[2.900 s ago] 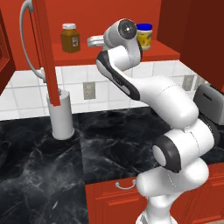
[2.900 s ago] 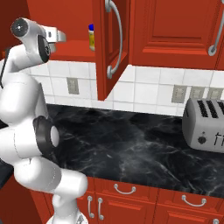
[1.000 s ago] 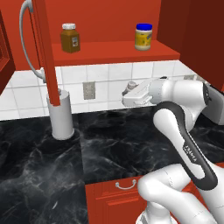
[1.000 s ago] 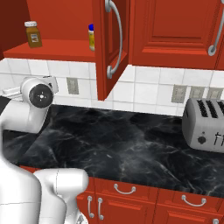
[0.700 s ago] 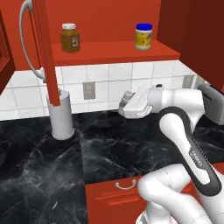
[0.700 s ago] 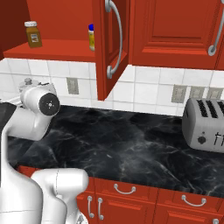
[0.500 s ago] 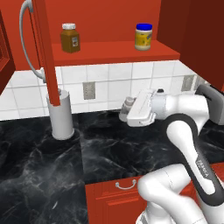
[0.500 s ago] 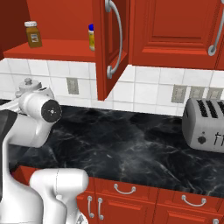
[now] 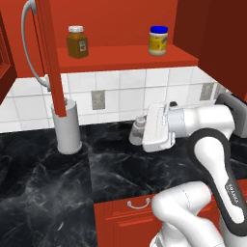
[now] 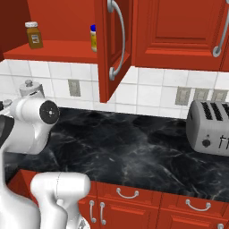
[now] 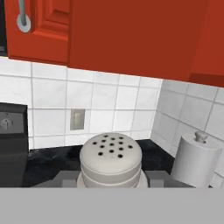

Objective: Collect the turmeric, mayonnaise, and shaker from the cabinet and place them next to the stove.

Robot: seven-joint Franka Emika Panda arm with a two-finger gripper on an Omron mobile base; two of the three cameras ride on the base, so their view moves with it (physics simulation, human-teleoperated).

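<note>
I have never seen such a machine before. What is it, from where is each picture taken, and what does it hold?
This is a white robot arm in a computer-drawn kitchen. Two cameras ride on its base, behind it to the left and to the right, and look over the black counter. A third camera sits on the hand and looks along it.

The gripper is low over the counter, shut on the shaker, a small pale pot with holes in its top. In the hand view its sides sit between the two fingertips.

In the open red cabinet, the turmeric and the mayonnaise stand on the shelf. On the counter stand a paper towel roll and, to the right, a toaster.
</note>
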